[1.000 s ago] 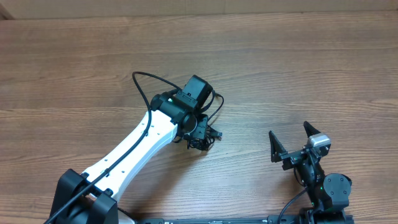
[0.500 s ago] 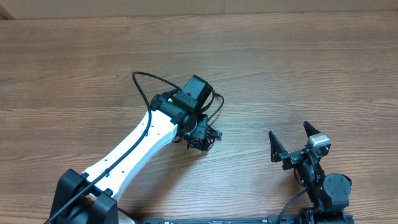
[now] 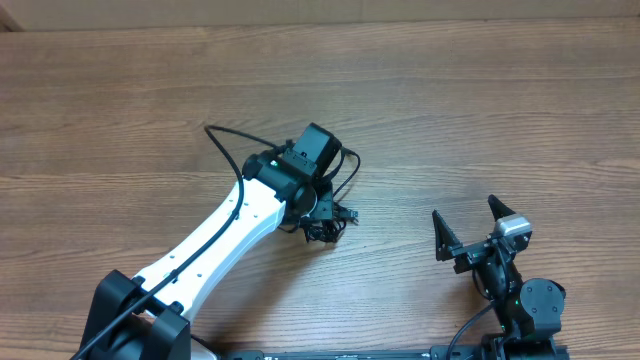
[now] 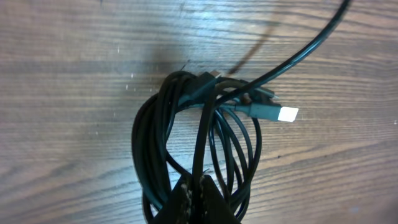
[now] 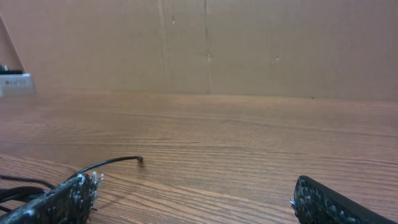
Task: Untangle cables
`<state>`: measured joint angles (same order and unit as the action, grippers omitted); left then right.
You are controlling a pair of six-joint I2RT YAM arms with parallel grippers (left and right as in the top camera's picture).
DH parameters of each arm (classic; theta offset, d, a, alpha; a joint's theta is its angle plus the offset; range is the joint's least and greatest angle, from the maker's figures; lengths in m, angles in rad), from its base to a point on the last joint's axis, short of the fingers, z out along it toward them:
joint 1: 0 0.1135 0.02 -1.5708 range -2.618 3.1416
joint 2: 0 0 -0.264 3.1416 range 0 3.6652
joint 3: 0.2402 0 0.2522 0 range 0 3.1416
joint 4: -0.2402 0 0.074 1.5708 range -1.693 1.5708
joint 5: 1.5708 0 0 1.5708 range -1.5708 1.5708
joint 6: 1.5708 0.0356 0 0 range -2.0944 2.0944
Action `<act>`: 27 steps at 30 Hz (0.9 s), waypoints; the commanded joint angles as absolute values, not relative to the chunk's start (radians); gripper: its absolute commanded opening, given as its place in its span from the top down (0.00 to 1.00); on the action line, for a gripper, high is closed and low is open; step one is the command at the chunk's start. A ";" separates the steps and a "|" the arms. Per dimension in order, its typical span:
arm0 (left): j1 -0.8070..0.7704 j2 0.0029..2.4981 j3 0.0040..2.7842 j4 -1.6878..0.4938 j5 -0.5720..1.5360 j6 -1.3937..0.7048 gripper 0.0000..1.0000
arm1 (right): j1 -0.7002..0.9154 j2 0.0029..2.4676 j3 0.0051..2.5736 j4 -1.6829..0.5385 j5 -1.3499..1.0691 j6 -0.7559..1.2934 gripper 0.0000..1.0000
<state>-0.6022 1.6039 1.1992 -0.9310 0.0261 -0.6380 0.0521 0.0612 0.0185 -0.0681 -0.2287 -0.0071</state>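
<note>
Closest to me, by the near right corner of the table point(image 3: 520, 90), the right fingers point(image 3: 441, 235) stood wide apart. They held nothing and pointed toward the far edge. Through the right wrist camera I saw wood and a bit of black cable between the two pads.

Farther in, the white arm point(image 3: 220, 235) reached on a slant from the near left corner toward the middle of the table. Its wrist hung directly over the cables point(image 4: 155, 155). They lay as one tangled bundle of thin black loops about midway between the left and right edges, somewhat nearer the near edge than the far one.

In the left wrist camera, the left fingers point(image 4: 177, 205) were pressed together on a single strand at the near side of the bundle. That strand ran up across the loops. A plug point(image 4: 287, 114) with a pale tip stuck out of the bundle's far right side and rested on the wood.

Beyond the bundle, the table ran on to the far edge.
</note>
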 commanded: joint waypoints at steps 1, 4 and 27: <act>-0.611 1.599 1.152 -0.907 0.040 -0.817 0.96 | 0.050 0.061 0.008 -0.062 -0.226 -0.004 0.00; -0.617 1.599 1.120 -0.866 0.076 -0.861 0.96 | 0.050 0.061 0.008 -0.062 -0.226 -0.004 0.00; -0.706 1.599 1.056 -0.729 -0.006 -0.499 0.37 | 0.050 0.061 0.008 -0.062 -0.226 -0.004 0.00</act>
<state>-0.7010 1.6039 1.0664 -0.7189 -0.0051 -0.4858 0.0521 0.0612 0.0185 -0.0673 -0.2287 -0.0071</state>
